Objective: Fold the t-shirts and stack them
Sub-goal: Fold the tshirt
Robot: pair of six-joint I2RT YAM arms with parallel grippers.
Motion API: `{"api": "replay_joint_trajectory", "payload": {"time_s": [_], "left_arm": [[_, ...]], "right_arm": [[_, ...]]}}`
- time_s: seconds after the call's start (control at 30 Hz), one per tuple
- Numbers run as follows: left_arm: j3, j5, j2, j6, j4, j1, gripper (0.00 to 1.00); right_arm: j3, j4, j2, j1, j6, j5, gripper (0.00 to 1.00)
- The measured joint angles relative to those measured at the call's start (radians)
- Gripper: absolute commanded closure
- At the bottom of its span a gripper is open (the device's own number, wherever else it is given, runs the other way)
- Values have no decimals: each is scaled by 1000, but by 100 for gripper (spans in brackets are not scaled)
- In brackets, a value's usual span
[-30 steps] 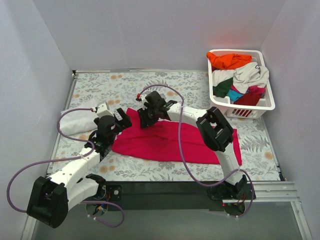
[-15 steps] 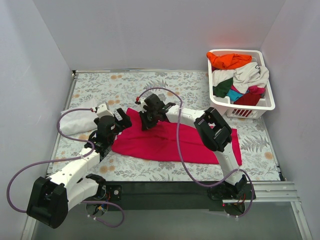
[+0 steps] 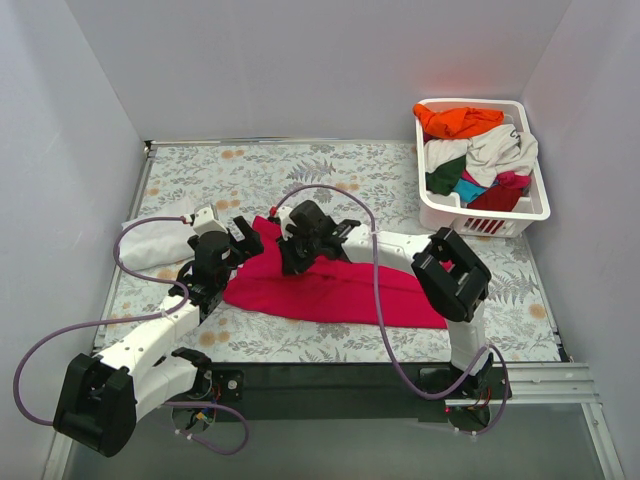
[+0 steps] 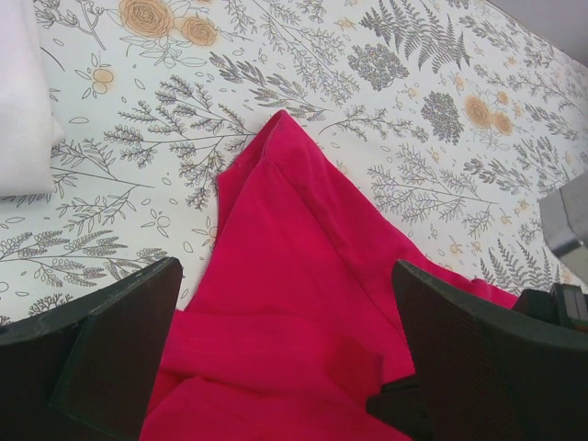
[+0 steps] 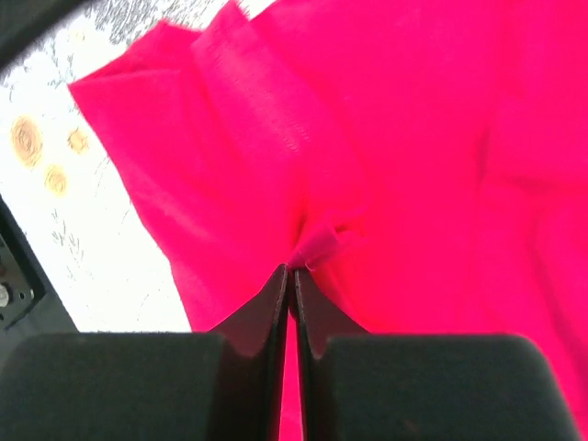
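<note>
A crimson-pink t-shirt (image 3: pixel 340 290) lies lengthwise across the middle of the floral table. My right gripper (image 3: pixel 293 262) reaches over its far left part. In the right wrist view that gripper (image 5: pixel 292 268) is shut, pinching a small fold of the crimson cloth (image 5: pixel 441 138). My left gripper (image 3: pixel 244 240) hovers over the shirt's left end. It stands wide open (image 4: pixel 287 303) with the cloth (image 4: pixel 294 230) below it and nothing held. A folded white t-shirt (image 3: pixel 155 243) (image 4: pixel 20 101) lies at the far left.
A white slotted basket (image 3: pixel 485 224) stands at the back right, holding orange (image 3: pixel 460 121), off-white (image 3: pixel 500 148), green (image 3: pixel 443 178) and teal (image 3: pixel 466 188) shirts. Grey walls close in the table on three sides. Purple cables loop around both arms.
My right gripper has shut on the crimson shirt and drawn it slightly nearer; its elbow has swung right and now hides the shirt's right end. The left arm has stayed put.
</note>
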Motion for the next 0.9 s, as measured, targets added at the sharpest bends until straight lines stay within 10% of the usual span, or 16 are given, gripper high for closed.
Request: {"api": "replay_joint_trajectory", "payload": {"time_s": [0.43,0.9], "left_arm": [[0,0,7,0,0,0,10],[0,1,29,0,0,0,10]], "right_arm": [[-113,19,-16,68,-7,1,98],[-223,27,-204,89,-8,23,59]]}}
